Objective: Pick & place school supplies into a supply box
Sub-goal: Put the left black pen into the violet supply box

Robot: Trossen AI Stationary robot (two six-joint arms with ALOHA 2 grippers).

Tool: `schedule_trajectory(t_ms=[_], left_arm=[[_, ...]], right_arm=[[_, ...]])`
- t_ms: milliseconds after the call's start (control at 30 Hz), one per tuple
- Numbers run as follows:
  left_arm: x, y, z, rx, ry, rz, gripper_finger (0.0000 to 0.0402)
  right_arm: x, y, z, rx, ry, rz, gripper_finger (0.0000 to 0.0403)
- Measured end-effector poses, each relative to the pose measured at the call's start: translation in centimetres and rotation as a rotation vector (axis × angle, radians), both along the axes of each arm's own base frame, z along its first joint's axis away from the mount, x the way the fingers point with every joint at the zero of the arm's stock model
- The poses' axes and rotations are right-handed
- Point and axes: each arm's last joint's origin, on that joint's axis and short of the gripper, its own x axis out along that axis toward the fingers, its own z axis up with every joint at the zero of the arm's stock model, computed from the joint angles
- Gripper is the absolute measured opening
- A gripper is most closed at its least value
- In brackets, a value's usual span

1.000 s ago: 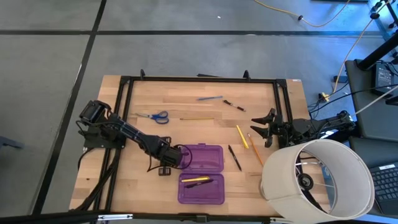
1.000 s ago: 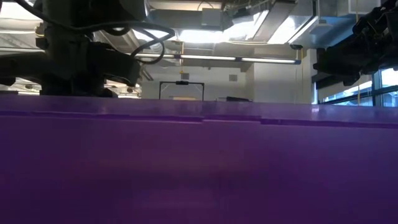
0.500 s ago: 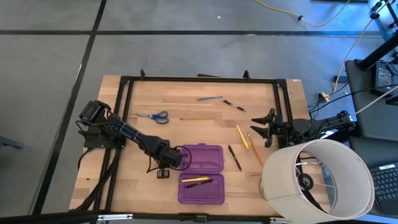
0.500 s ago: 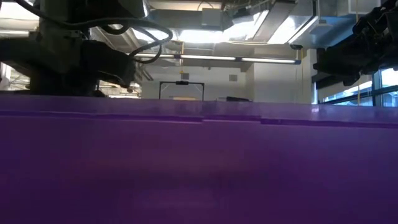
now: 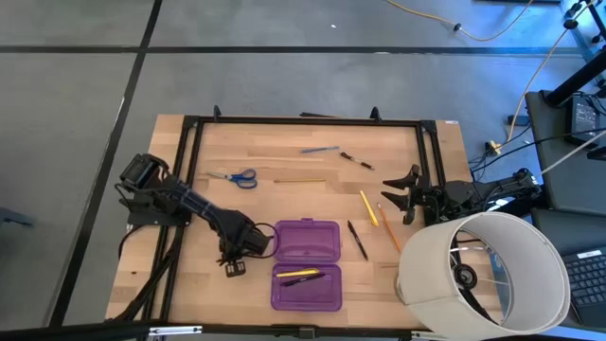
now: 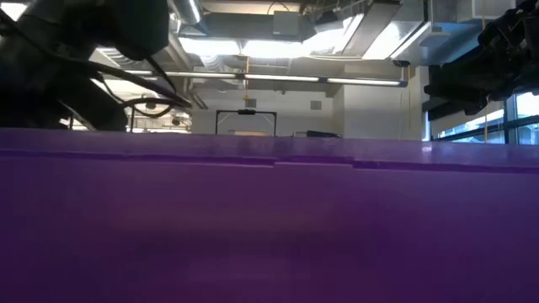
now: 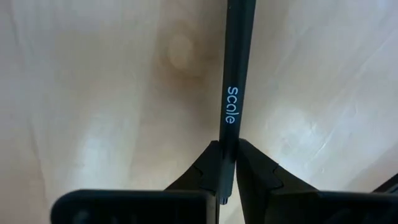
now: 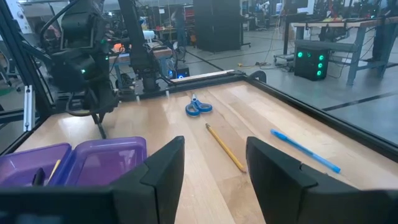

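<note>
The purple supply box (image 5: 306, 264) lies open near the table's near edge, and its near half holds a yellow pencil and a dark pen (image 5: 301, 276). My left gripper (image 5: 239, 248) hovers just left of the box, shut on a black pen (image 7: 231, 93). My right gripper (image 5: 398, 194) waits open at the table's right side. Blue-handled scissors (image 5: 234, 177), a blue pen (image 5: 319, 149), a yellow pencil (image 5: 300, 180), two more pencils (image 5: 368, 207) and two black pens (image 5: 357, 240) lie flat on the wood. My left gripper pinches the black pen near one end (image 7: 226, 163) between its two fingertips (image 7: 208, 167). The fingers come from above, pointing down, and the pen runs across them. It slants at the fingertips, its lower end close over the table.
A large white cylinder (image 5: 483, 275) lies on its side at the table's near right corner, next to my right arm. A black frame (image 5: 303, 121) borders the table. In the low view the box's purple wall (image 6: 269, 219) fills the lower half of the picture. Bare wood lies left of the box.
My left gripper has drawn back from the box's left edge toward the table's left and near edges. The box and the loose supplies have stayed in place.
</note>
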Motion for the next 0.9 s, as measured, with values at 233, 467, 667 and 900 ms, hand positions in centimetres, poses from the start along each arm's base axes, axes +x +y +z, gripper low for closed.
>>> schedule_trajectory(t_ms=[233,467,667,900], left_arm=[[-0.8,-1.2,0.4,0.011,0.017,0.013,0.002],[-2.0,-2.0,3.3,0.056,-0.103,0.142,0.002],[-0.3,-2.6,6.0,0.046,-0.498,0.263,0.002],[3.9,-3.2,7.5,-0.073,-0.939,0.186,0.002]], right_arm=[[0.0,0.0,0.0,-0.001,0.0,0.0,0.0176],[0.0,0.0,0.0,-0.001,0.001,0.0,0.0176],[0.0,0.0,0.0,0.001,0.0,0.0,0.0176],[0.0,0.0,0.0,0.002,0.0,0.0,0.0176]])
